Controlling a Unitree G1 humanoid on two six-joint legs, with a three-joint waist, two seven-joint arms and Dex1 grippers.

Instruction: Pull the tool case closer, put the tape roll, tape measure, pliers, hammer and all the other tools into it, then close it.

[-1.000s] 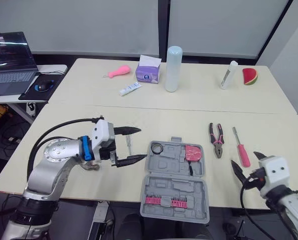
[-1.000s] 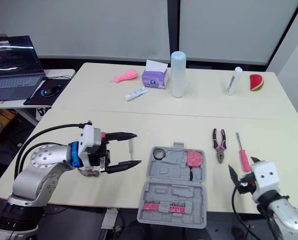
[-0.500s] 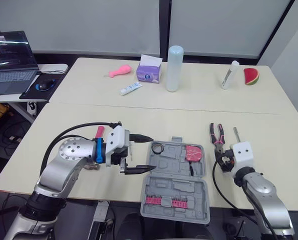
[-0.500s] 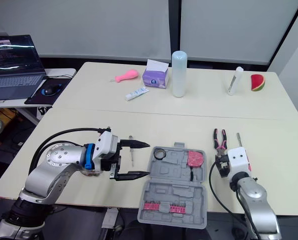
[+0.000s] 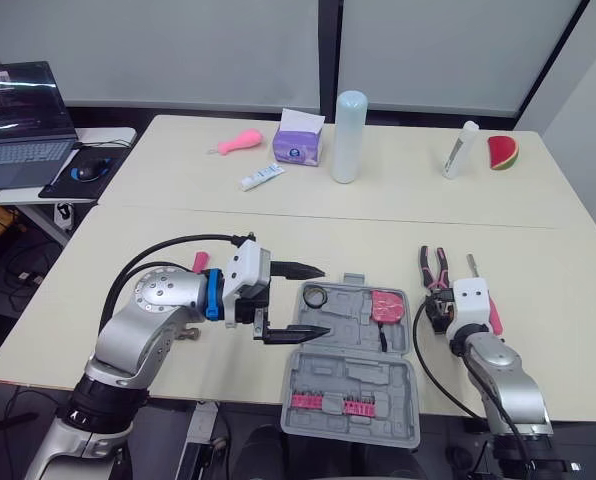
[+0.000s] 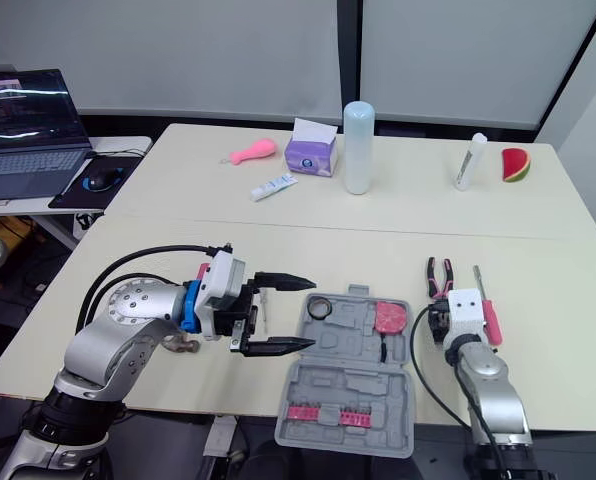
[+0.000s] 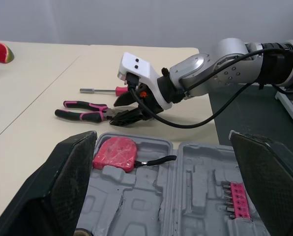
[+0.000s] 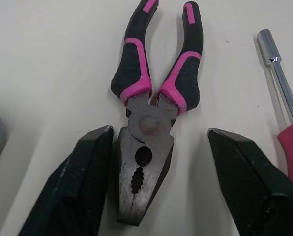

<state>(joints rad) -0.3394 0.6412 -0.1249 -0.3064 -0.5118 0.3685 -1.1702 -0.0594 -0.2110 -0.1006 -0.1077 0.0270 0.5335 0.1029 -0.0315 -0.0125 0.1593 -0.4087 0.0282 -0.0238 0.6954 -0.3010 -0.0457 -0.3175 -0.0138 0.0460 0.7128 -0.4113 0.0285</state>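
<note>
right pincer (image 8: 159, 140): spread astride pliers (image 8: 154, 103) head | left pincer (image 5: 325, 300): spread at tool case (image 5: 353, 370) edge | risk: tapered head may slip out when pinched, or the finger may push the screwdriver (image 8: 286, 105)

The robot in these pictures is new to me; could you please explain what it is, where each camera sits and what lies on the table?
It is a two-armed humanoid. Two pictures come from its head, looking down; the other two from a camera on each wrist. On the table lies an open grey tool case with a tape roll and tape measure inside. The left gripper hovers open and empty by its left edge. The right gripper is open astride the pliers, a screwdriver alongside.
</note>
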